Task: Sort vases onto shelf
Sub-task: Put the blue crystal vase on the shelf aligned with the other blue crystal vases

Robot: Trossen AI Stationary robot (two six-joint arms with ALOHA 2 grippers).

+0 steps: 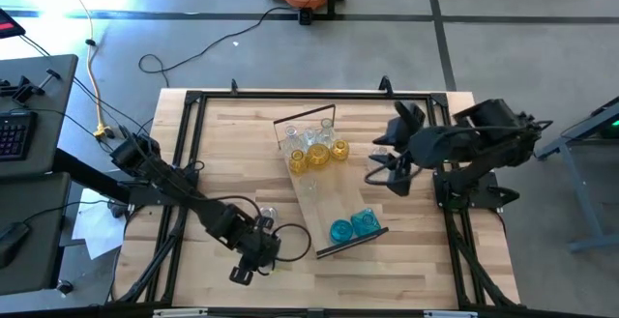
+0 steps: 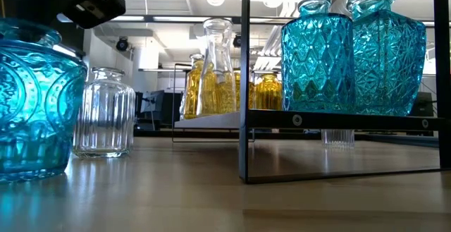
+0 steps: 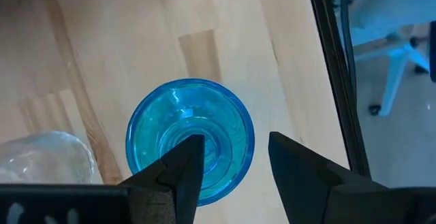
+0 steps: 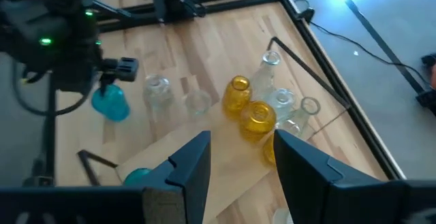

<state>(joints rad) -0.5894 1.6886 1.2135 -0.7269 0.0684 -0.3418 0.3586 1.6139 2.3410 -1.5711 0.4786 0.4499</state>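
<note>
The left gripper [image 3: 231, 159] is about to grip the rim of a blue glass vase [image 3: 189, 139] standing on the tabletop [image 3: 136, 47], off the shelf [image 1: 324, 197]. The right gripper [image 4: 242, 159] is hovering open above the tabletop beside the shelf, empty.

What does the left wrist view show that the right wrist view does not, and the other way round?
Only the left wrist view: the open mouth of the blue vase seen from straight above, with the left gripper at its rim. Only the right wrist view: the yellow vases and clear bottles standing on the shelf, and the open right gripper. Both: that blue vase on the table, with a clear vase beside it.
</note>
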